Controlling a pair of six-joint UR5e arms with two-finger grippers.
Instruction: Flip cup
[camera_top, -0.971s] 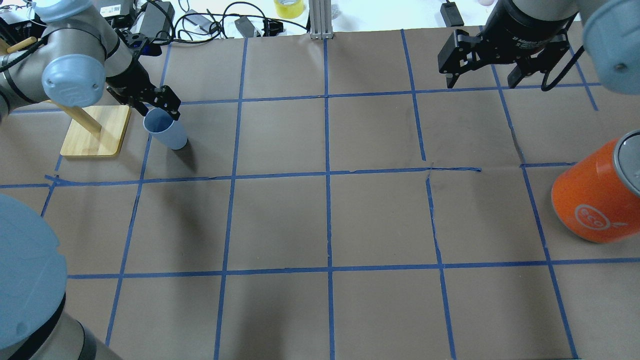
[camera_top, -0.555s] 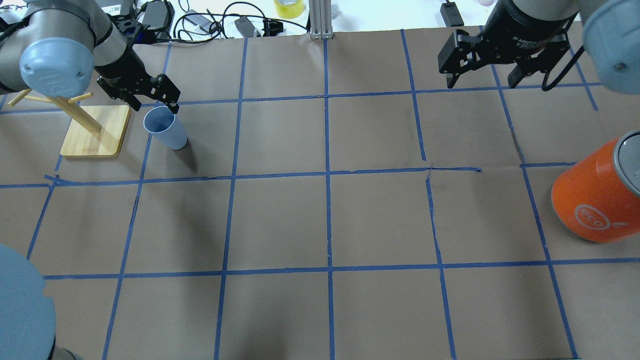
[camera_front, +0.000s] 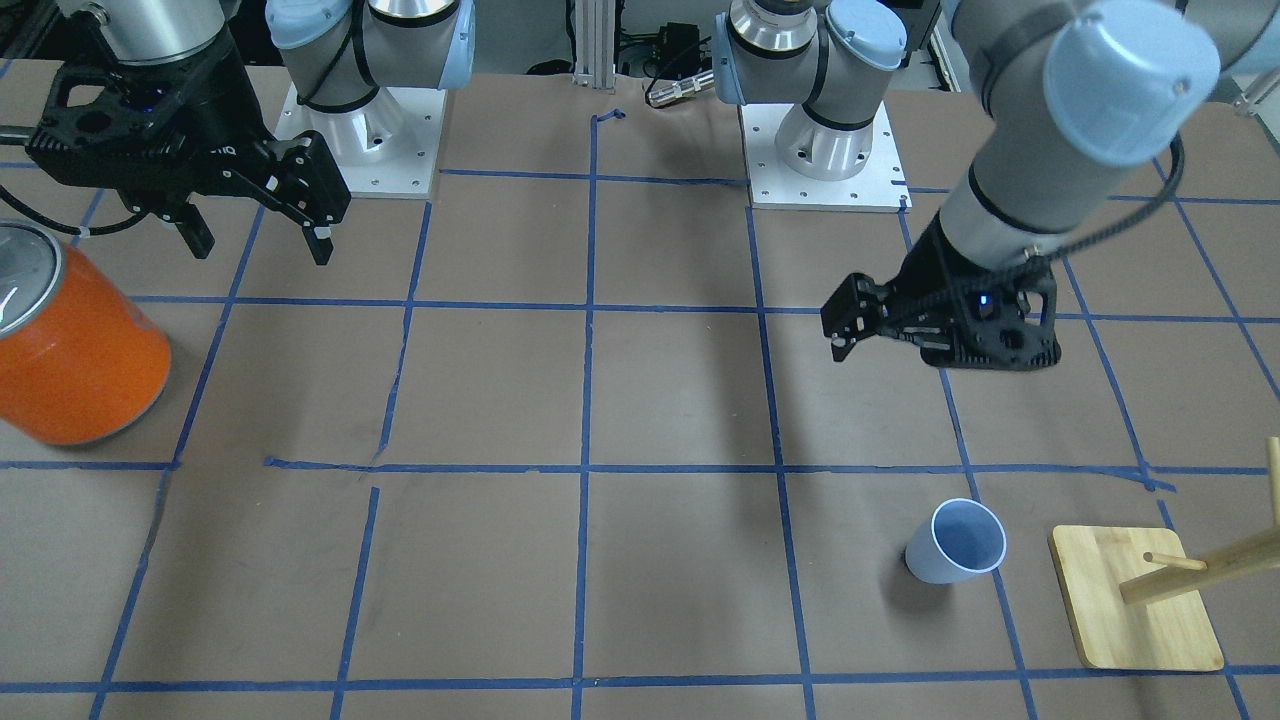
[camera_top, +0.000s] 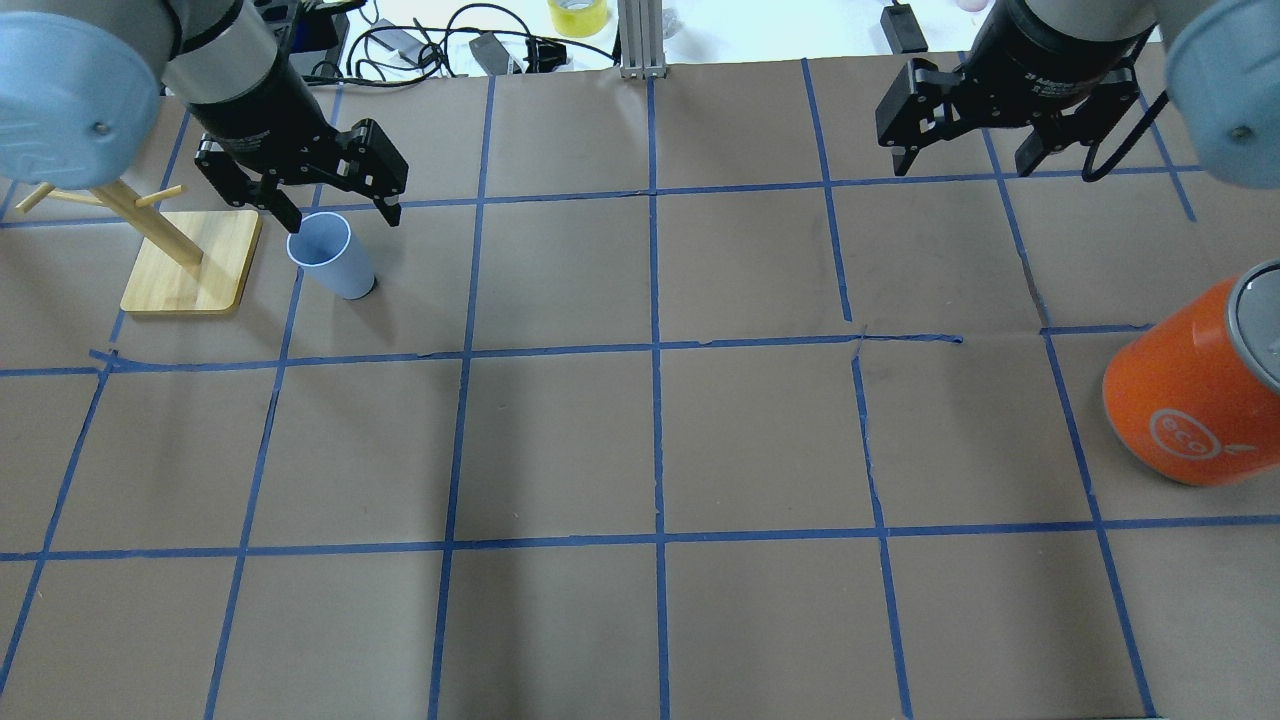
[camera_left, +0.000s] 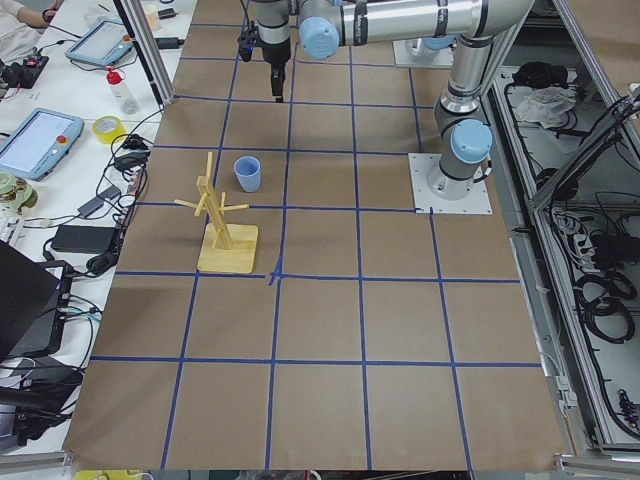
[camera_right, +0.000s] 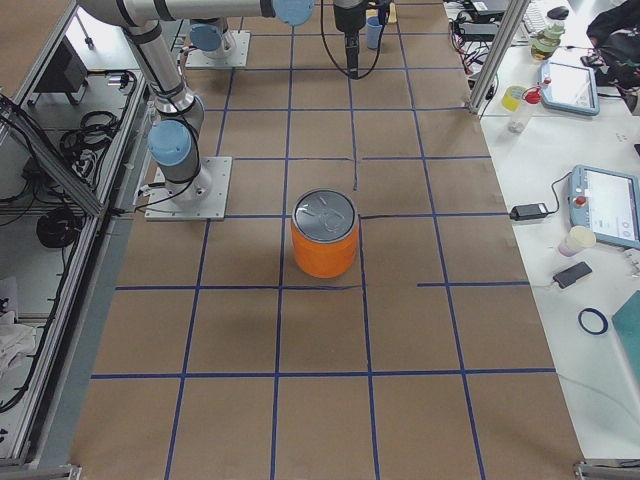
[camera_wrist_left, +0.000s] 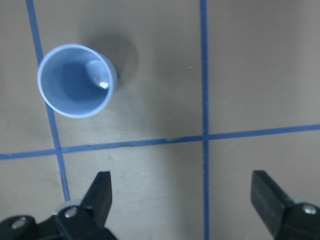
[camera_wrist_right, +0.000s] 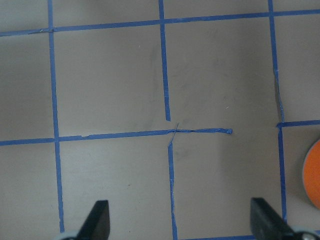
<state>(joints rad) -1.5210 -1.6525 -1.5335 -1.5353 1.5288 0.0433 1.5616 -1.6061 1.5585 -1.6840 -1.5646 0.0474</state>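
The pale blue cup (camera_top: 330, 255) stands upright, mouth up, on the brown paper next to a blue tape line. It also shows in the front view (camera_front: 957, 540), the left side view (camera_left: 247, 173) and the left wrist view (camera_wrist_left: 75, 80). My left gripper (camera_top: 340, 215) hangs open and empty above the table, just beyond the cup, clear of it. The left wrist view shows its fingers (camera_wrist_left: 100, 195) wide apart with the cup ahead of them. My right gripper (camera_top: 965, 160) is open and empty, high over the far right of the table (camera_front: 262, 245).
A large orange can with a silver lid (camera_top: 1190, 400) stands at the right edge and shows in the front view (camera_front: 70, 350). A wooden peg stand on a square base (camera_top: 190, 260) is just left of the cup. Cables and tape rolls lie beyond the far edge.
My left gripper has drawn away from the cup's rim, risen and turned, with its jaws wider apart. The cup has stayed in place. The right arm has not moved.
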